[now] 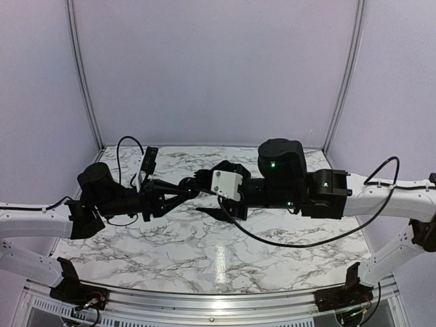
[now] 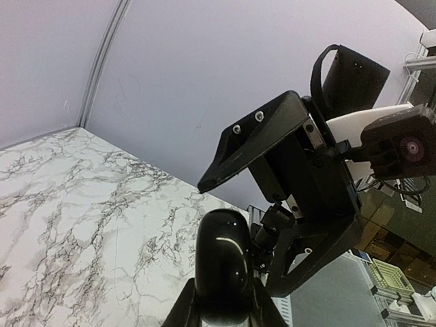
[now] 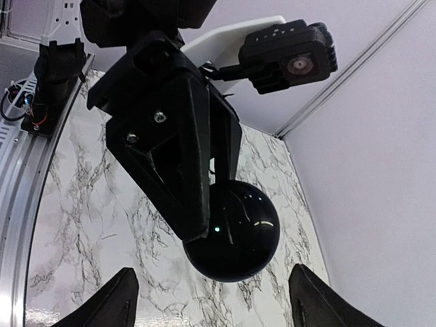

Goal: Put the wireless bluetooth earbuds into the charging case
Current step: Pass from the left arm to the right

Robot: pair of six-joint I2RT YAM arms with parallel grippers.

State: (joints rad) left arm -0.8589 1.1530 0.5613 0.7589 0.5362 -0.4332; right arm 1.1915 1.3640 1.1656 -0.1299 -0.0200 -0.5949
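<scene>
Left gripper (image 2: 223, 310) is clamped on a glossy black, rounded charging case (image 3: 235, 235), which is held above the white marble-patterned table (image 1: 170, 252). Right gripper (image 3: 211, 306) is spread wide, positioned near the case's 3 o'clock in the top view. Earbuds cannot be made out.

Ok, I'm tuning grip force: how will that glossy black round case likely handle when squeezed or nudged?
Probably slippery: the case shows sharp reflections. Likely to roll or squirt free, since it looks rounded and the left gripper pinches it near one end. Seemingly rigid: no dent shows at the fingers.
</scene>
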